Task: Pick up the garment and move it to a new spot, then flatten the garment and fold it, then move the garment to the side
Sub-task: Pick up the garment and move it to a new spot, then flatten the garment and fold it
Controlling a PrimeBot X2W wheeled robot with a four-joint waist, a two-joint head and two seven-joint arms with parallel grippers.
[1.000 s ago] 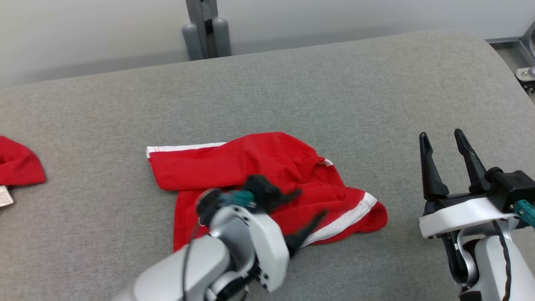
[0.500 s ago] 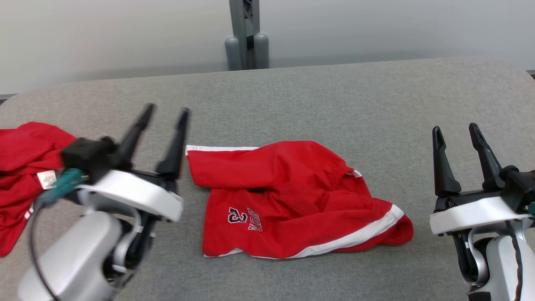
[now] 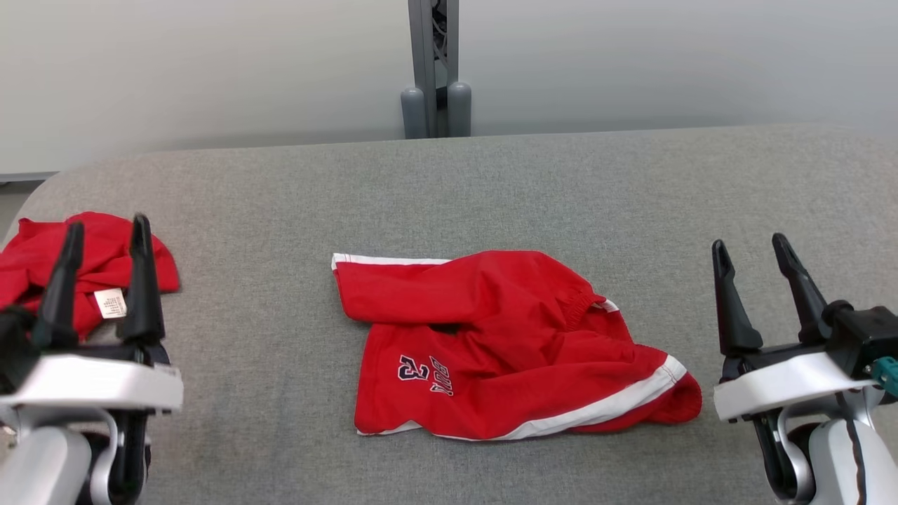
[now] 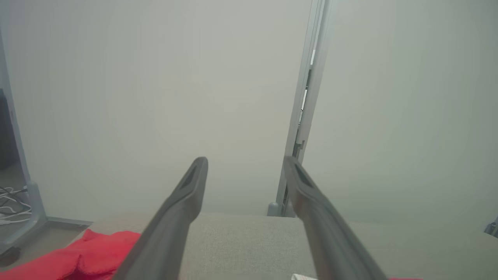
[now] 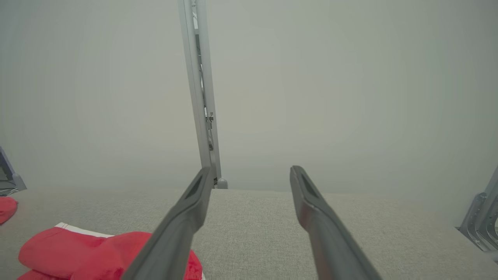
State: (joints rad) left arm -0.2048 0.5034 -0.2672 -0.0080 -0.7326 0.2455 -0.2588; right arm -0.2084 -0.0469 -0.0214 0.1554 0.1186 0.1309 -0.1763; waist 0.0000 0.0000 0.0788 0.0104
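left end effector (image 3: 106, 224): fingers apart, empty | right end effector (image 3: 748, 242): fingers apart, empty | red shorts (image 3: 505, 344): crumpled on counter (image 3: 280, 203), between both

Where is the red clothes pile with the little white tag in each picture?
Head view: the tagged red garment lies at the far left, partly behind the left gripper.
Left wrist view: the tagged red garment is in the bottom left corner.
Right wrist view: the tagged red garment is a small red bit at the left edge.
Shared landmark: the grey post stands upright at the back in every view.
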